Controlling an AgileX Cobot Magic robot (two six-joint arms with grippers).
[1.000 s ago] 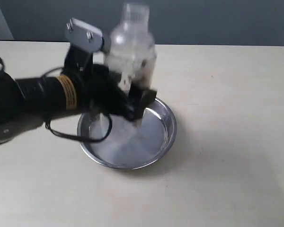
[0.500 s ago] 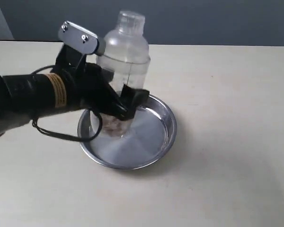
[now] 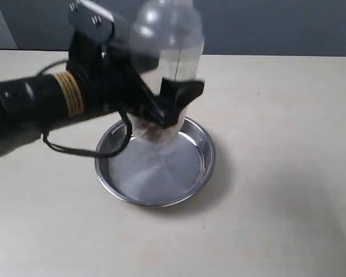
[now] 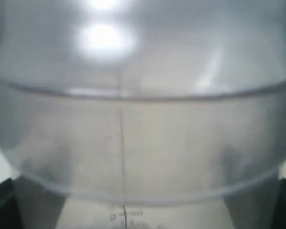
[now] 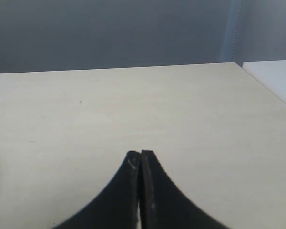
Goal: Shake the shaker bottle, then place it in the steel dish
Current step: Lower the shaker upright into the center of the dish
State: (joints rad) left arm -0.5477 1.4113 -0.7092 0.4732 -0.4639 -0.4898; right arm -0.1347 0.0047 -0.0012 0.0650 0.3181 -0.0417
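The frosted shaker bottle (image 3: 168,40) hangs in the air above the steel dish (image 3: 127,193), blurred by motion, with brownish beads at its bottom. My left gripper (image 3: 164,107) is shut on the bottle's lower body, one black finger (image 3: 183,92) showing at its right side. The bottle's domed top reaches the upper edge of the exterior view. In the left wrist view the bottle (image 4: 143,124) fills the whole picture. My right gripper (image 5: 140,155) is shut with nothing in it, over bare table, and does not show in the exterior view.
The dish sits on a pale beige table (image 3: 277,173) and holds nothing. A dark grey wall runs behind the table. In the right wrist view the table's corner (image 5: 236,64) and a white surface (image 5: 276,78) beyond it show.
The left arm has lifted the bottle higher above the dish and a little to the right; half a second ago its base hung lower above the dish. The bottle is blurred now.
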